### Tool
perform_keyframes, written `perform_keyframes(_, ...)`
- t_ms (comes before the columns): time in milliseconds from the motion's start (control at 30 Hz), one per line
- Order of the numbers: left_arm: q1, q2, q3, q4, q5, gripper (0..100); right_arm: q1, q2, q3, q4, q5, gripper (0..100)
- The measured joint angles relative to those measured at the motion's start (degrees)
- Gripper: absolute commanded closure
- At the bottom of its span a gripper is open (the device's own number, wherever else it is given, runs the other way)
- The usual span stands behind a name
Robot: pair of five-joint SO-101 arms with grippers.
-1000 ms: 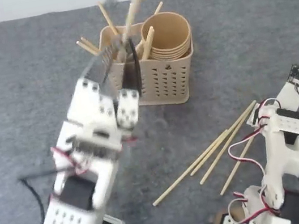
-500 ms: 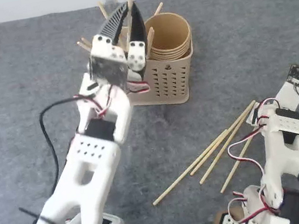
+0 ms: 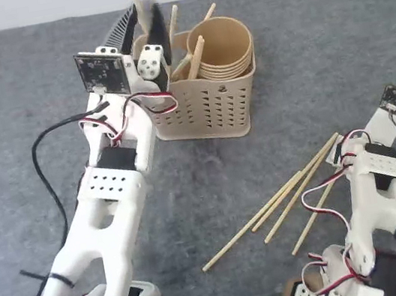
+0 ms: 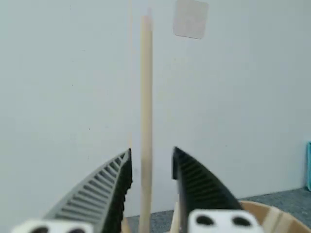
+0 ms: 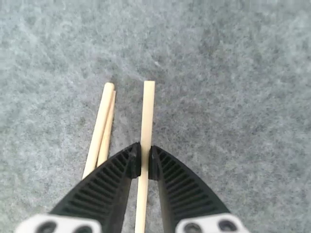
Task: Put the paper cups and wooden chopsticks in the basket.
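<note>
The tan perforated basket (image 3: 210,108) stands at the back, with stacked paper cups (image 3: 225,45) and several chopsticks in it. My left gripper (image 3: 143,13) is over the basket's left end, open, and an upright chopstick (image 4: 146,97) stands between its jaws (image 4: 151,155) without touching them. Several loose chopsticks (image 3: 283,202) lie fanned out on the carpet to the right. At their far ends, under the right arm (image 3: 377,171), my right gripper (image 5: 145,160) is shut on one chopstick (image 5: 148,111). Two more chopsticks (image 5: 103,121) lie just beside it.
The whole surface is grey carpet (image 3: 17,110). Both arm bases and their cables (image 3: 49,165) fill the front edge. A pale wall runs behind the basket.
My left arm moved down and back to the basket's left end, carrying the chopstick upright. Its jaws now stand apart around the stick. The right arm has kept still.
</note>
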Motion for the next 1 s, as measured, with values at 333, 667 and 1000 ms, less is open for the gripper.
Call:
perform_keyframes(333,-0.97,-6.95,5.54,2.02,0.18,64,0.00,0.00,0.00,0.00,0.00,99.1)
perform_keyframes(667,-1.58,-37.27,-2.73,48.26,0.18,64,0.00,0.00,0.00,0.00,0.00,99.1)
perform_keyframes(1000,-14.07,-36.40,-4.75,67.16,0.18,96,0.00,0.00,0.70,0.00,0.00,99.1)
